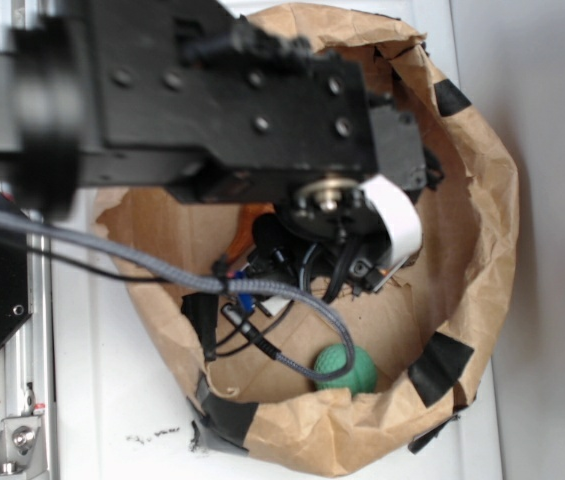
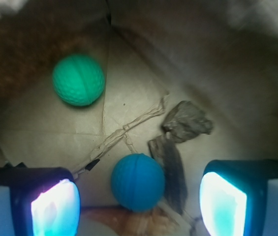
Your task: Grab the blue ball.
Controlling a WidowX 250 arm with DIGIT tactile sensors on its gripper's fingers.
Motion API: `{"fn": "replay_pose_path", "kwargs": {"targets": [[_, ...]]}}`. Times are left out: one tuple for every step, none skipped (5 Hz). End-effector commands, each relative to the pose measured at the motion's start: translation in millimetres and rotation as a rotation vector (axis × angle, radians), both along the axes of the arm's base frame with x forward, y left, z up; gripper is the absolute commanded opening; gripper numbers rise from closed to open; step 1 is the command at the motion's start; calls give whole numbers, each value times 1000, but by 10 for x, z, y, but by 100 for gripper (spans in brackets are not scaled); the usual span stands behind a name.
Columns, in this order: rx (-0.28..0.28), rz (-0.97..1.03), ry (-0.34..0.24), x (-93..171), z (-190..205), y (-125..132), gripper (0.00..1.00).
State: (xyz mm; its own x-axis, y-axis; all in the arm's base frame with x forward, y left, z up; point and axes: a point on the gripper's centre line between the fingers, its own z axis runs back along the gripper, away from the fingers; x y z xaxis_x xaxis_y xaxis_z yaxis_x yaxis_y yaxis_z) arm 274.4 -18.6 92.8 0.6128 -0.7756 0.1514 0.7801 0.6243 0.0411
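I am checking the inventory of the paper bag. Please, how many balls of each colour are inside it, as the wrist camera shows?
Blue ball: 1
Green ball: 1
Total: 2 balls, both on the floor of the paper bag. The blue one lies between the open pincer fingers, not yet held.

So everything sits inside a brown paper bag (image 1: pixel 482 230) with its rim rolled down and black tape patches, standing on a white table (image 1: pixel 112 400). On the bag's creased floor: the blue ball (image 2: pixel 138 181), the green ball (image 2: pixel 78 79) off up-left of it, and a dark grey crumpled scrap (image 2: pixel 185 120) just right of the blue ball.
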Motion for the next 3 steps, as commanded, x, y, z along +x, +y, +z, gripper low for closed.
{"fn": "replay_pose_path", "kwargs": {"targets": [[-33, 40, -65, -43, -131, -82, 100], [-44, 60, -61, -66, -309, -69, 100], [-50, 75, -56, -71, -411, -40, 100]]}}
